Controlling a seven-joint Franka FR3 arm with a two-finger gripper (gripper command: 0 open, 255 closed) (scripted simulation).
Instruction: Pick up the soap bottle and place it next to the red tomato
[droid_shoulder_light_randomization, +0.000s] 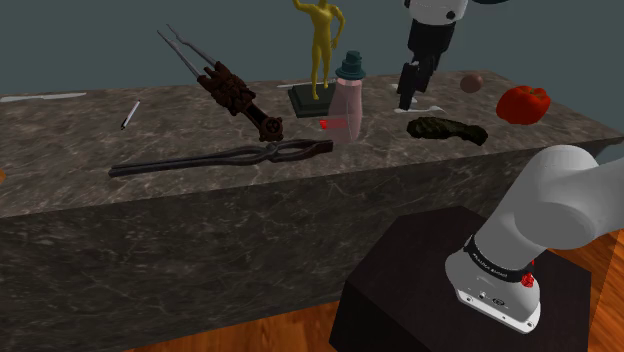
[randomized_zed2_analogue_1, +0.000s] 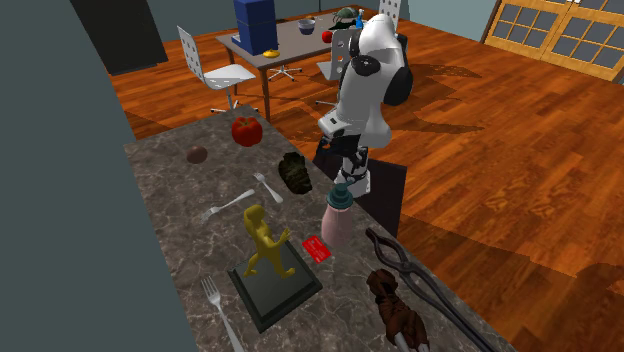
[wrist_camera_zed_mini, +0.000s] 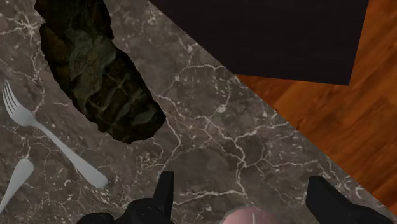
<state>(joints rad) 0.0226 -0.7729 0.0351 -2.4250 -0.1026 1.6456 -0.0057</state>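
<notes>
Hovering close by bottle (droid_shoulder_light_randomization: 347, 110) with jaws spread, touching nothing, wide enough to take its cap (droid_shoulder_light_randomization: 351, 67); afterwards, over desk (droid_shoulder_light_randomization: 150, 185) toward tomato (droid_shoulder_light_randomization: 523, 103).

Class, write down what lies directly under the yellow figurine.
A dark square base sits under the yellow figurine and rests on the marble counter. The patch of counter beneath that base is covered, so it cannot be seen.
</notes>
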